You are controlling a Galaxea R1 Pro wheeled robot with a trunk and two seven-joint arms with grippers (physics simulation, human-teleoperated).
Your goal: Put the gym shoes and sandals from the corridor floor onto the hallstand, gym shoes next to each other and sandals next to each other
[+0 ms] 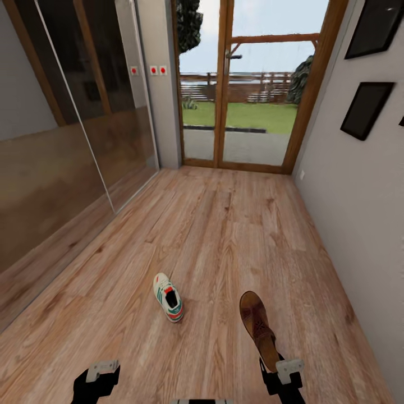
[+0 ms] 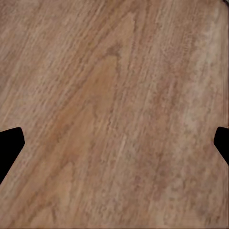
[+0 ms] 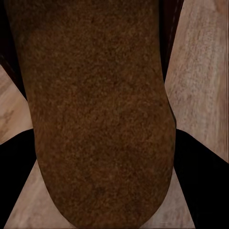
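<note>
- Right claw [image 1: 279, 365] grips 1 sandal [image 1: 258, 322] by one end; the sandal points away from the robot, top side showing, and in the right wrist view its brown insole [image 3: 95, 114] sits between the dark fingers [image 3: 200, 176].
- Whether the sandal is lifted clear of the floor [image 1: 224, 235] or skimming it: cannot tell.
- Left claw [image 1: 96, 375] is spread wide with nothing in it; its wrist view shows bare planks [image 2: 114, 114] between 2 finger tips [image 2: 9, 145].
- 1 gym shoe [image 1: 168, 297] lies on the floor, toward the left wall side, near the sandal but apart from it.
- Progress, as judged: early. 1 of 4 items in hand, none seen on a rack. Second shoe, second sandal and the rack are not visible here.
- Remaining: carry the sandal to the rack, fetch the shoe, find the other 2, pair them.
- Surface: light brown wood-grain planks.
- Room: narrow corridor, mirrored sliding panels [image 1: 73, 140] along the left, glazed wooden door [image 1: 252, 84] at the far end, dark picture frames [image 1: 367, 109] on the right wall.
</note>
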